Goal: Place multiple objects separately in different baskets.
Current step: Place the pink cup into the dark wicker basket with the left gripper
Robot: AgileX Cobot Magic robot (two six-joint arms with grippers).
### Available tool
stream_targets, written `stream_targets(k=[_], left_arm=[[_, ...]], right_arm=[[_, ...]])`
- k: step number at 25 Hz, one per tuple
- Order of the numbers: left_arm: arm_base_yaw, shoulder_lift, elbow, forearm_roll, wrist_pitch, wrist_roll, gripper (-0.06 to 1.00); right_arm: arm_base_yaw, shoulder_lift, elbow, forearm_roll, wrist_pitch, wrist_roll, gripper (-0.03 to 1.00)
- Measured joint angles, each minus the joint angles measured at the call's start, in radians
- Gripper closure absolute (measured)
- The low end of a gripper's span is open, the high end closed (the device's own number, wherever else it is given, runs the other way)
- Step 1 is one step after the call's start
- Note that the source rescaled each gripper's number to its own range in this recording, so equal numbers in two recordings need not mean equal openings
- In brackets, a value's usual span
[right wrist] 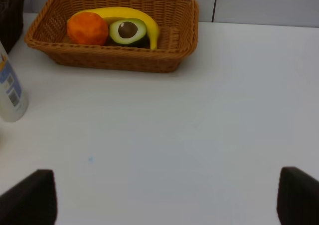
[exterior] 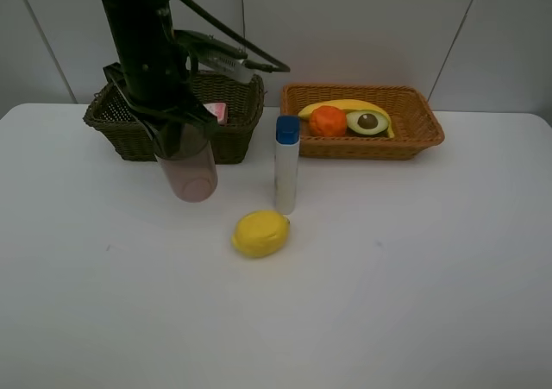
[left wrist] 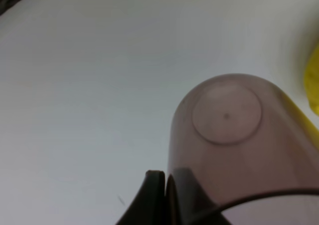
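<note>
Jaws of the left gripper [exterior: 177, 137] are clamped on the rim wall of the pinkish tumbler [exterior: 191, 173], at 10 o'clock above the bench [exterior: 388, 277], just in front of the dark basket [exterior: 108, 117]; the right gripper [right wrist: 171, 197] gapes wide, empty. At 1 o'clock the tan basket [exterior: 418, 132] holds the banana [exterior: 345, 106], avocado [exterior: 368, 122] and orange [exterior: 327, 121], while the white bottle [exterior: 286, 175] and lemon [exterior: 260, 233] wait near centre. Light, stiff and slick, the tumbler probably swings on this one-wall pinch, so the rim suits only a short lift.
</note>
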Motion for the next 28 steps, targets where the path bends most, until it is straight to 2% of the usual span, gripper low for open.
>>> stream_targets(k=[11,14,20,24,28], left_arm=[[0.02,0.0,-0.189,-0.003,0.003,0.0,0.88],[0.05,-0.001,-0.246,0.0,0.003,0.015,0.88],[0.124,-0.001,-0.252,0.033,0.001,0.065,0.88],[0.168,0.003,-0.252,0.071,-0.064,0.072,0.88],[0.202,0.009,-0.252,0.09,-0.175,0.075,0.88]], right_arm=[[0.0,0.0,0.0,0.0,0.0,0.0,0.07],[0.0,0.0,0.0,0.0,0.0,0.0,0.07],[0.0,0.0,0.0,-0.001,0.0,0.0,0.07],[0.0,0.0,0.0,-0.001,0.0,0.0,0.07],[0.0,0.0,0.0,-0.001,0.0,0.0,0.07]])
